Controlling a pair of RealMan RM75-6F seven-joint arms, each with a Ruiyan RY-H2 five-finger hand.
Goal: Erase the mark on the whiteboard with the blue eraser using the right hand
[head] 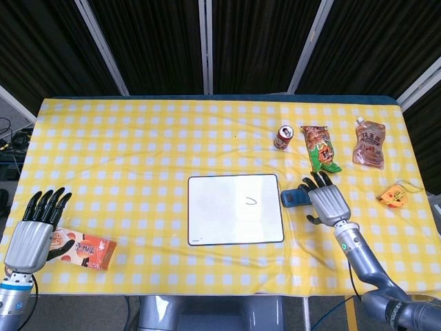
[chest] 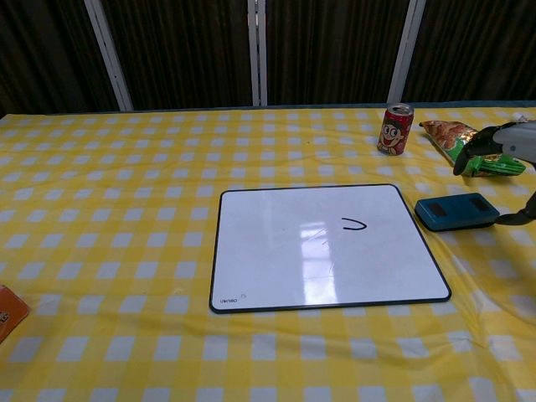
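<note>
The right robot hand [head: 329, 202], fingers spread and holding nothing, hovered over the blue eraser [chest: 456, 212] right of centre, beside the whiteboard [chest: 322, 246]. A careless closing grasp risked nudging the eraser away.

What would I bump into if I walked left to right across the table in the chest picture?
Orange packet at the left edge → whiteboard → red can → blue eraser → right hand hovering at the right edge. The green snack bag overlaps the hand, so I left it out.
</note>
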